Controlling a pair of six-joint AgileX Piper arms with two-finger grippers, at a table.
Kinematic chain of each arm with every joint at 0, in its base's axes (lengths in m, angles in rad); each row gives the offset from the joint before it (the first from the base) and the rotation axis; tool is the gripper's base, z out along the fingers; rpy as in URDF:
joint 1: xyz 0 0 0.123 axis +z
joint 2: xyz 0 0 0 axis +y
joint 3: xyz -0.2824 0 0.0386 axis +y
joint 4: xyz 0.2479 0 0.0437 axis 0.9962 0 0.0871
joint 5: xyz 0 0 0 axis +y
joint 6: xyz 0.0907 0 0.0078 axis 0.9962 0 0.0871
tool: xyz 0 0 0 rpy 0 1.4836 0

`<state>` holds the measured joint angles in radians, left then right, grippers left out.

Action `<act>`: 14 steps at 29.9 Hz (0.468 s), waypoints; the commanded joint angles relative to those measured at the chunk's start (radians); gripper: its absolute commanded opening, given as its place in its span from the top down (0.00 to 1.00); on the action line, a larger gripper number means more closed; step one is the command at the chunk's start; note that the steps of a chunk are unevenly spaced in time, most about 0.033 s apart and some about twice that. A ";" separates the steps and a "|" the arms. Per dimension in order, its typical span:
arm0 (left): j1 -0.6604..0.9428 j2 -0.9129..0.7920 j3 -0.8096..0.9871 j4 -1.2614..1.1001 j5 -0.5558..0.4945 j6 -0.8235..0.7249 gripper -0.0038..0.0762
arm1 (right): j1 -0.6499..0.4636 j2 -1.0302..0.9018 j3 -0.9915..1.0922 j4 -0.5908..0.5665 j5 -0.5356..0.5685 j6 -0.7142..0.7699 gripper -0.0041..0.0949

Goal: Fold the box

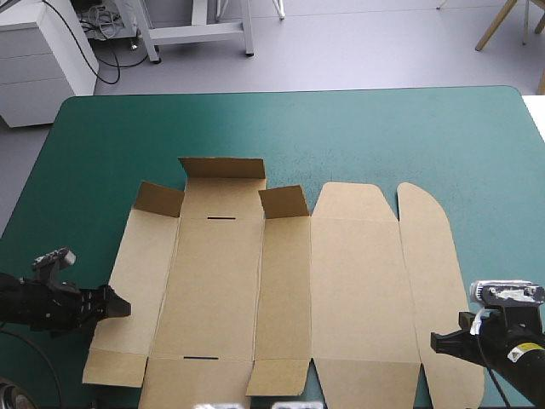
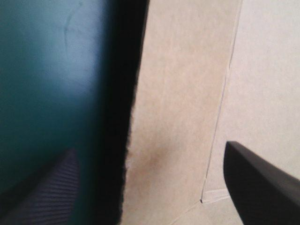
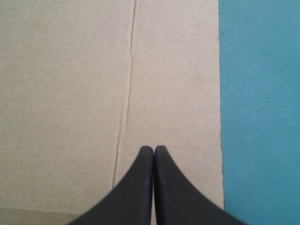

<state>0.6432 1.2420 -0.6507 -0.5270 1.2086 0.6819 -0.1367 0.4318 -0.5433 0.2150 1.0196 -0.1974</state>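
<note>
The brown box (image 1: pixel 341 290) lies spread as a flat cut sheet across the near half of the table. Three small flaps (image 1: pixel 223 168) at its far left stand raised. My left gripper (image 1: pixel 119 307) is at the sheet's left edge, open. In the left wrist view the box's edge (image 2: pixel 133 140) runs between the two fingers of the left gripper (image 2: pixel 150 187), with a dark shadow beside it. My right gripper (image 1: pixel 436 341) is low over the rounded right panel, near the front. In the right wrist view the right gripper (image 3: pixel 154 151) is shut above the board (image 3: pixel 70 93), beside a crease.
Teal-green cover (image 1: pixel 341 128) stretches from the box's far flaps to the table's far edge. A strip of cover (image 3: pixel 262 117) shows beside the right panel. The box's near flaps reach the table's front edge.
</note>
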 commanded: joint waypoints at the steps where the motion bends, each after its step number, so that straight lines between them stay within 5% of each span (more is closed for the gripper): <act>1: -0.005 -0.019 0.038 -0.072 0.075 0.026 0.24 | 0.004 0.006 -0.024 0.013 -0.054 -0.008 0.98; 14: -0.162 -0.019 0.073 -0.112 0.092 0.052 0.32 | 0.032 0.006 -0.024 0.013 -0.054 -0.008 0.98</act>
<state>0.4990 1.2420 -0.5612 -0.5919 1.1971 0.7281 -0.1076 0.4318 -0.5433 0.2150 1.0185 -0.1974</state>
